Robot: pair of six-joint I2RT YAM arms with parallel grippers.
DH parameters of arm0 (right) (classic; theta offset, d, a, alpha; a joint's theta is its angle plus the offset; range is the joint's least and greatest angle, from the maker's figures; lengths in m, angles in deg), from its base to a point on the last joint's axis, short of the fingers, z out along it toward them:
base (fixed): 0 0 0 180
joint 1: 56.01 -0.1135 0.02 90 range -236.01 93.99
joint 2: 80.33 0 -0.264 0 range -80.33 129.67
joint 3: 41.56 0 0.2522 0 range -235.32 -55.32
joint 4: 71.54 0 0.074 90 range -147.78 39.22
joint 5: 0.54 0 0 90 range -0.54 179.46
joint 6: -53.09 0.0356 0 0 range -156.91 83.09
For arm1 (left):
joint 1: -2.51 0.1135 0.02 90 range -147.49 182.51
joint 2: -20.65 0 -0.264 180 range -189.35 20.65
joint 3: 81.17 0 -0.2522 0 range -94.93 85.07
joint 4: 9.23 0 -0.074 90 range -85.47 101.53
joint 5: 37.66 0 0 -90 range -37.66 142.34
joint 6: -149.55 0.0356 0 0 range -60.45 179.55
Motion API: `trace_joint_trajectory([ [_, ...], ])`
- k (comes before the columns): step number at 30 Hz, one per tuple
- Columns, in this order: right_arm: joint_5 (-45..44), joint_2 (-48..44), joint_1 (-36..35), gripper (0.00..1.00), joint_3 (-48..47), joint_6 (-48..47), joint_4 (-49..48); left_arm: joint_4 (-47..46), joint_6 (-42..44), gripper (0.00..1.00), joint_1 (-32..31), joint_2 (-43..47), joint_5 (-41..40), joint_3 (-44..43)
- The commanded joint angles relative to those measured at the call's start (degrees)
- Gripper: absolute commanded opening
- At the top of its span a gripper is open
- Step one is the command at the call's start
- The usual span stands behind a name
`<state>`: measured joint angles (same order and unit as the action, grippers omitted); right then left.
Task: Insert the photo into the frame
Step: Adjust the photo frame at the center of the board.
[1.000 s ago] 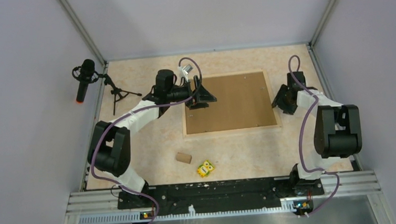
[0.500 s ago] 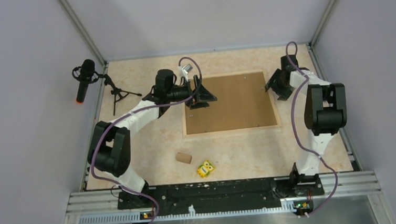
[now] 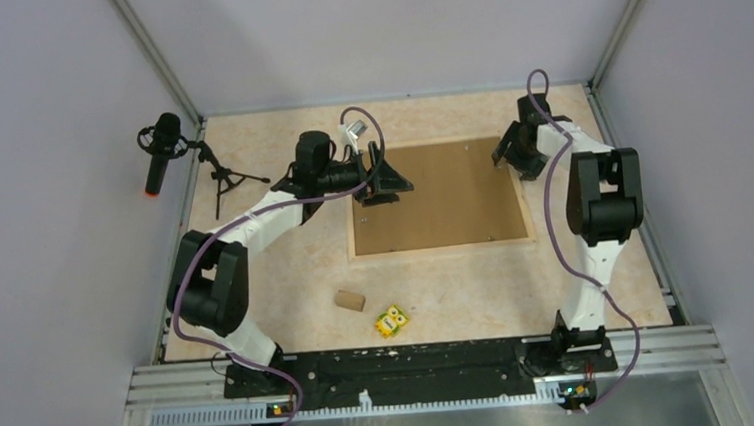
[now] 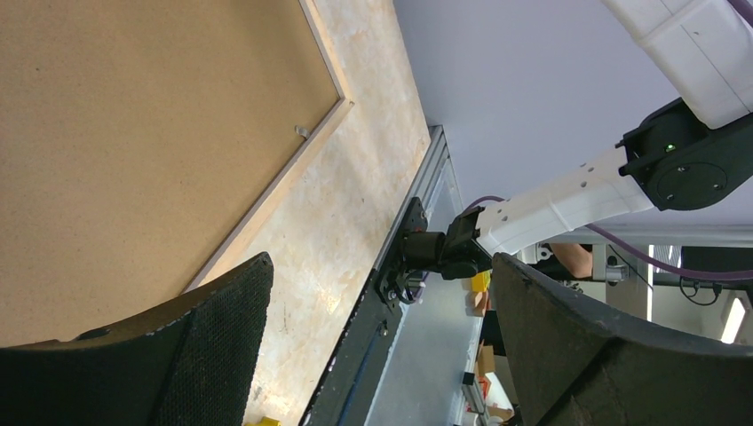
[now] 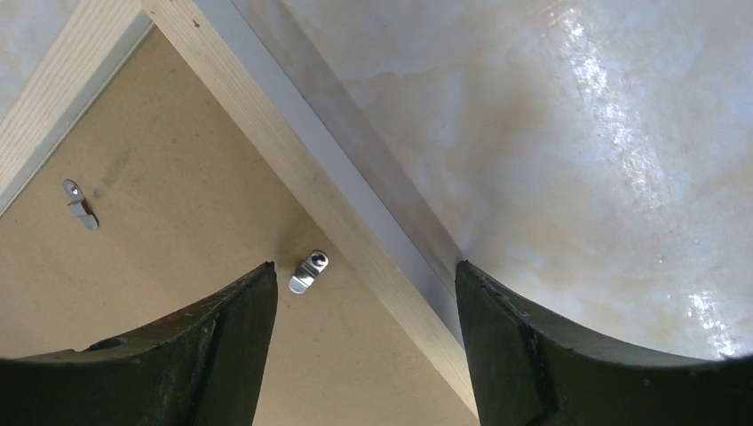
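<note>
Right pincer [image 3: 505, 155] farther back, over frame [image 5: 266, 151]

There is one frame [image 3: 443, 249] with one brown backing board [image 3: 442, 193] in it, and two robot arms, left [image 3: 253, 217] and right [image 3: 593, 208]. Also on the table are one microphone [image 3: 160, 151] on a stand, one small brown cylinder [image 3: 349, 299] and one yellow toy [image 3: 392, 320]. On the board, the right wrist view shows two metal clips [image 5: 307, 271] [image 5: 80, 202] and the left wrist view one [image 4: 303, 131].

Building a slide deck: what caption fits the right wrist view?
Open right claw hovers over the wooden edge of the frame, beside a metal clip on the brown backing board.
</note>
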<state>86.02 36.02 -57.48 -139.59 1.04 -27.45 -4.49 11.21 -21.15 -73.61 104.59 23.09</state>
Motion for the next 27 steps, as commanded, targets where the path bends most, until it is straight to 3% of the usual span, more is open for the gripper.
trace_joint_trajectory([
  [1, -3.8, 3.2, -2.0, 0.71, -3.7, -1.4, 3.3, -2.8, -0.1, 0.95, 0.2, 0.9, 1.1, 0.0],
  [7, -6.8, 4.7, -3.5, 0.65, -3.0, -3.6, 5.3, -2.2, 0.5, 0.95, 0.2, 1.1, 0.5, -0.3],
  [16, -6.3, 1.4, -3.4, 0.52, 5.7, -7.2, 1.7, -2.3, 0.5, 0.95, 0.2, 1.1, 0.5, -0.2],
  [27, -7.2, 1.7, -1.9, 0.16, 4.6, -14.4, 1.8, -1.9, 0.9, 0.95, 0.2, 0.8, 0.2, -0.3],
])
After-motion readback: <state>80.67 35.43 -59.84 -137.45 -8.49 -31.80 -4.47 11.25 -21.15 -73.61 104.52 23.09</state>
